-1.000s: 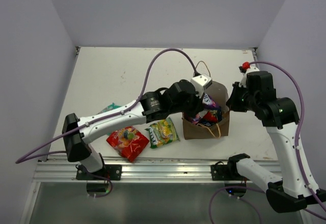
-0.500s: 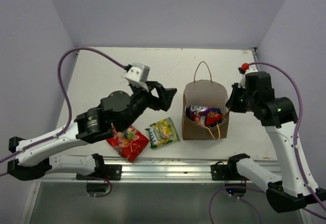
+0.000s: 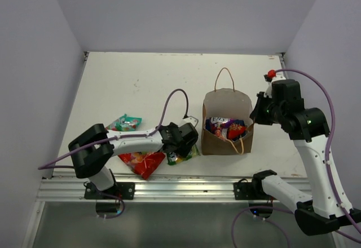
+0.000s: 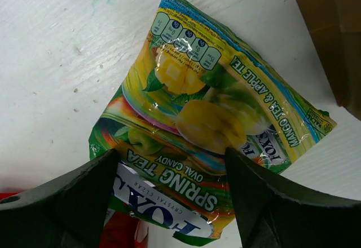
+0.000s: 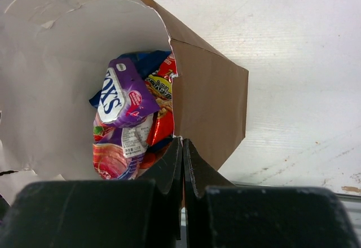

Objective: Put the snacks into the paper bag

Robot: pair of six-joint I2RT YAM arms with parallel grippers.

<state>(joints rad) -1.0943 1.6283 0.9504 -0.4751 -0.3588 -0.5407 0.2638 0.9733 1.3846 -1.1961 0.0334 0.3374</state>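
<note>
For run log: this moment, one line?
left gripper open over yellow-green packet | right gripper shut on paper bag | some snacks bagged

Brown bag standing upright near the near edge, right of centre, mouth gaping open. Several packets lying heaped inside, purple packet sitting uppermost. Yellow-green packet lying flat just left of the bag. Red packet lying beside it along the near edge. Teal packet lying toward the left edge.

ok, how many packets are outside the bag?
3: teal packet far left, red packet at the front edge, yellow-green packet under the left tool, beside the bag. Others may hide under the arm.
</note>
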